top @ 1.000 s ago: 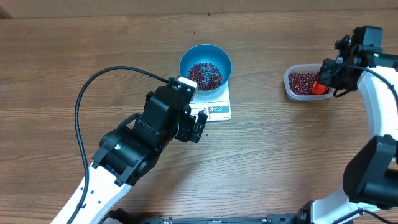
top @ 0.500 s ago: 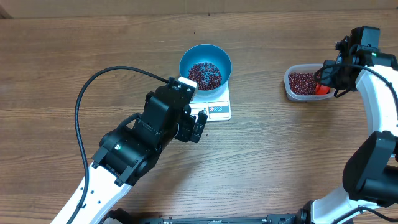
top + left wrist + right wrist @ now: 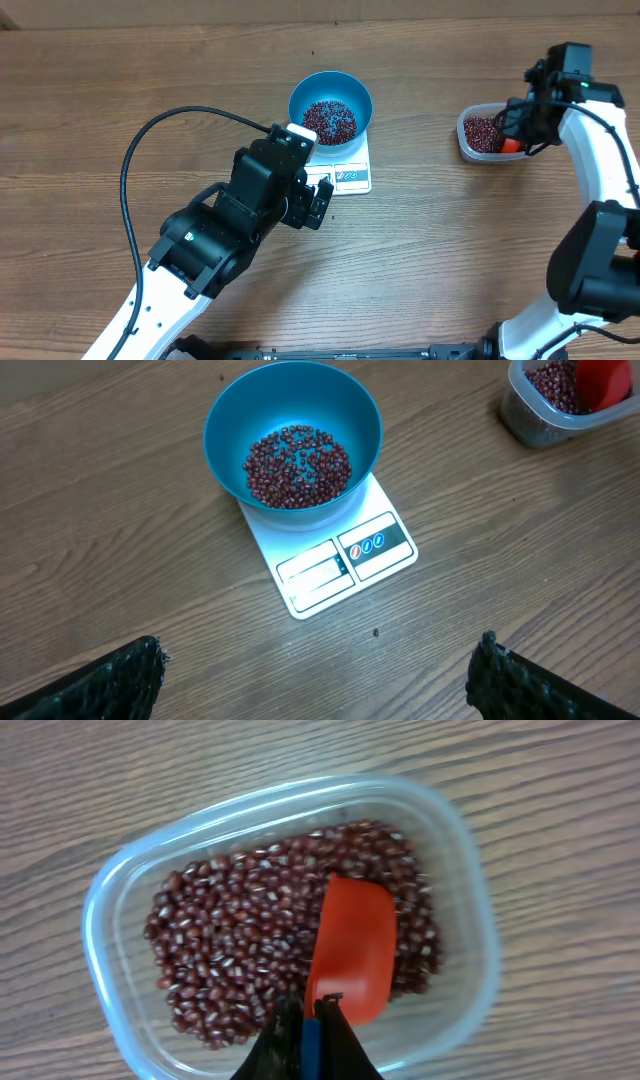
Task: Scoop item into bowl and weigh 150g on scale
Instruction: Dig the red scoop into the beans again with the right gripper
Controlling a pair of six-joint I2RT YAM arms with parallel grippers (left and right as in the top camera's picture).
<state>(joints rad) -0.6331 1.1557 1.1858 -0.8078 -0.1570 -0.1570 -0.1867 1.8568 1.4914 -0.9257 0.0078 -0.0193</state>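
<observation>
**Spotter:** What has moved in the last second?

**Me:** From the big things down: the counter (image 3: 470, 250) and my left arm (image 3: 220, 235) are exactly as they were. That arm sits over the near-left part of the counter. Its left claw (image 3: 315, 695) is spread wide, holds nothing, and looks down on the scale. The mover is my right arm (image 3: 600, 170). Its wrist has swung inward from the counter's right edge, toward the tub.

**Spotter:** And the scale?

**Me:** The scale (image 3: 345, 177) hasn't budged. It lies past the middle of the counter toward the far edge, with the blue bowl (image 3: 300, 98) standing on its far end. I can't read the display from here.

**Spotter:** The tub?

**Me:** The clear tub (image 3: 468, 935) is in the same spot, well apart from the scale, toward the right edge. What differs is inside it. The red scoop (image 3: 352, 950) was at the tub's right rim and now lies in over the beans (image 3: 230, 960). I can't tell whether it has anything in it.

**Spotter:** Grip?

**Me:** The right claw (image 3: 308, 1032) is pinched tight on the scoop's handle.

**Spotter:** So where are we?

**Me:** A shallow layer of beans covers the bowl's bottom, and plenty more sit in the tub. I read this as going back for another load, so I judge the weighing isn't done. Next I need to dig in and lift level, or I risk spilling on the way across.
</observation>
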